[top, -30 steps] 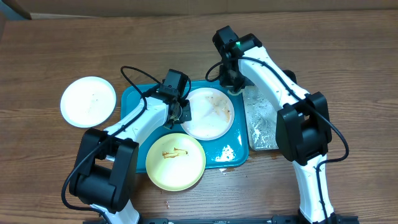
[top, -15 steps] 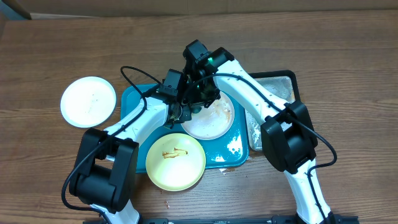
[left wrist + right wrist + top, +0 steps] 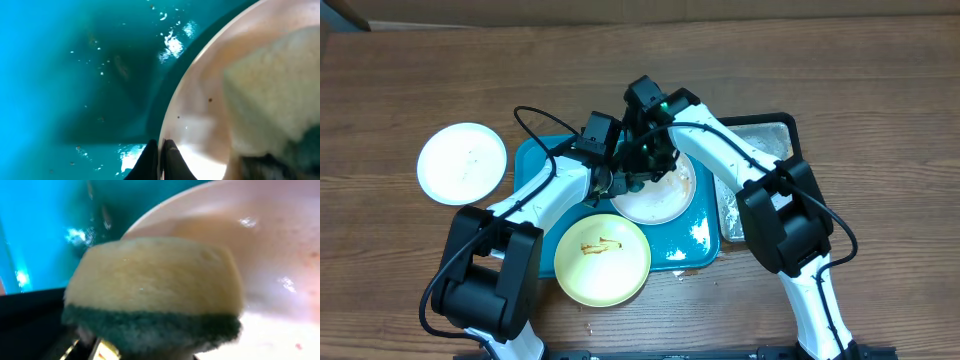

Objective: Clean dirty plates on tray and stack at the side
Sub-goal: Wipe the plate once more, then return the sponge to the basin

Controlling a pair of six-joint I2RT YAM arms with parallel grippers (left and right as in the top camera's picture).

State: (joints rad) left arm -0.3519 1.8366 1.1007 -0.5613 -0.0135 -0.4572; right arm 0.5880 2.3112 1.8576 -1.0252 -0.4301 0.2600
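Observation:
A white plate (image 3: 665, 195) with brown smears lies on the teal tray (image 3: 535, 160). My left gripper (image 3: 613, 180) is shut on this plate's left rim; the left wrist view shows the jaws (image 3: 161, 150) pinching the rim of the plate (image 3: 200, 125) over the tray (image 3: 75, 75). My right gripper (image 3: 645, 160) is shut on a yellow sponge with a green scouring side (image 3: 155, 280), which presses on the plate (image 3: 270, 255). The sponge also shows in the left wrist view (image 3: 270, 90). A yellow-green plate (image 3: 602, 258) with a brown smear overlaps the tray's front edge. Another white plate (image 3: 462, 163) lies on the table left of the tray.
A black tray (image 3: 775, 119) with foamy water stands right of the teal tray, partly hidden by the right arm. Water drops glint on the teal tray's front right corner (image 3: 692, 240). The table is brown wood, with a wall at the back.
My right arm has swung left from the black tray with the sponge and now rests it on the smeared white plate. The left gripper has held the rim without moving.

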